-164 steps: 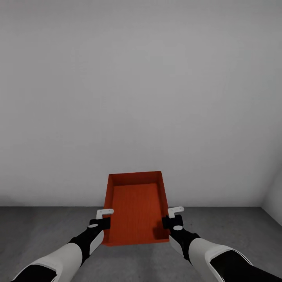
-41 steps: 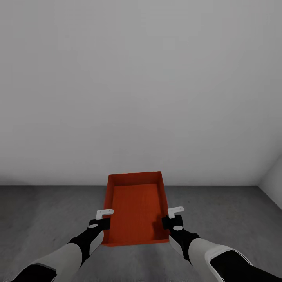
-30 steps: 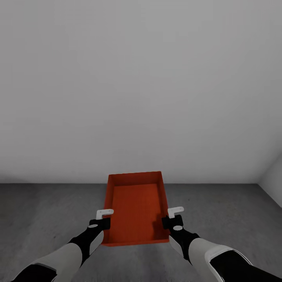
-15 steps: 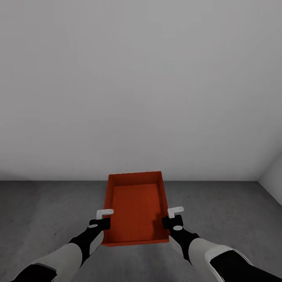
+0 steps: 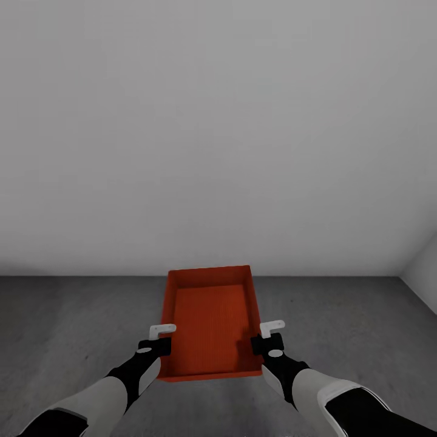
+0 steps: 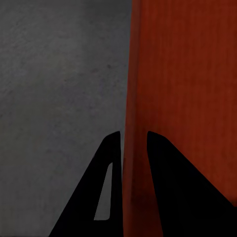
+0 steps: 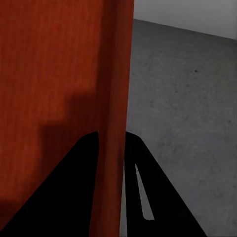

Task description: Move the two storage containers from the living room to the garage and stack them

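Head view has my left gripper (image 5: 159, 337) and right gripper (image 5: 269, 333) each pinching a side wall of the storage container (image 5: 209, 321), low centre above the floor (image 5: 67, 328); uneven release could tip it, I judge.

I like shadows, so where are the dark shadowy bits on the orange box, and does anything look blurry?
Right wrist view: a blocky dark shadow lies on the inside bottom of the storage container, above the right end effector clamping it. Left wrist view: the left end effector is a black silhouette pinching the wall, the orange soft and a bit blurry up close. Head view: even light, with no strong shadow on the concrete floor.
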### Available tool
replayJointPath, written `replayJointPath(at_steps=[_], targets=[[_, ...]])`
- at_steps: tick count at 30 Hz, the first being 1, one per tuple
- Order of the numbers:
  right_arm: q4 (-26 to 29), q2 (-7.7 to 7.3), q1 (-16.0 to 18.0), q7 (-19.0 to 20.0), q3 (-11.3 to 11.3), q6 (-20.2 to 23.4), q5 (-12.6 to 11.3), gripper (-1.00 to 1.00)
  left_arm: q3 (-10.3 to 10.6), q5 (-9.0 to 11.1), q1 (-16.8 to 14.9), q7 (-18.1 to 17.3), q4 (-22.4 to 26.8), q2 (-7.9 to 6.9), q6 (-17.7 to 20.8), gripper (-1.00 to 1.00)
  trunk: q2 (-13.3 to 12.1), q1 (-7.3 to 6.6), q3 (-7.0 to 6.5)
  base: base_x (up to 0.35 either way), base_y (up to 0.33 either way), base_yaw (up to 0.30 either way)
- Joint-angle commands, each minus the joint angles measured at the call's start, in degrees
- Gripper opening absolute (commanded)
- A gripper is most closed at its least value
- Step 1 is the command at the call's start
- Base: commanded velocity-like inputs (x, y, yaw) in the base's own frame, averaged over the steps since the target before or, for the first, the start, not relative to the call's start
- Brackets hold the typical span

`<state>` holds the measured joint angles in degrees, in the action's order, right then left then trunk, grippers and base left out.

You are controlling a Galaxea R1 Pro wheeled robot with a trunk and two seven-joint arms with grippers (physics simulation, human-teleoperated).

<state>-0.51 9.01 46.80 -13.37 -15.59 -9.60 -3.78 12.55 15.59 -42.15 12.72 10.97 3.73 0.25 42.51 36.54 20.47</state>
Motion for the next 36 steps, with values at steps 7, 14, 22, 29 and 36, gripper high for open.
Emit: replayJointPath(at_steps=[7, 14, 22, 29, 36], targets=[[-0.28, 0.83, 0.04, -0.25, 0.47, -0.24, -1.23, -1.0, -0.68, -0.38, -0.05, 0.47, 2.12, 0.05, 0.02, -1.0, 0.06, 0.01, 0.71, 0.0, 0.0, 0.0], [-0.28, 0.83, 0.04, -0.25, 0.47, -0.24, -1.23, -1.0, -0.68, -0.38, -0.04, 0.48, 2.13, 0.05, 0.02, -1.0, 0.06, 0.01, 1.34, 0.0, 0.0, 0.0], [-0.28, 0.83, 0.04, -0.25, 0.47, -0.24, -1.24, -1.0, -0.68, -0.38, -0.03, 0.48, 2.13, 0.05, 0.02, -1.0, 0.06, 0.01, 2.07, 0.0, 0.0, 0.0], [-0.28, 0.83, 0.04, -0.25, 0.47, -0.24, -1.25, -1.0, -0.68, -0.38, -0.04, 0.47, 2.13, 0.05, 0.02, -1.0, 0.06, 0.01, 2.71, 0.0, 0.0, 0.0], [-0.28, 0.83, 0.04, -0.25, 0.47, -0.24, -1.23, -1.0, -0.68, -0.38, -0.04, 0.47, 2.13, 0.05, 0.02, -1.0, 0.06, 0.01, 3.34, 0.0, 0.0, 0.0]])
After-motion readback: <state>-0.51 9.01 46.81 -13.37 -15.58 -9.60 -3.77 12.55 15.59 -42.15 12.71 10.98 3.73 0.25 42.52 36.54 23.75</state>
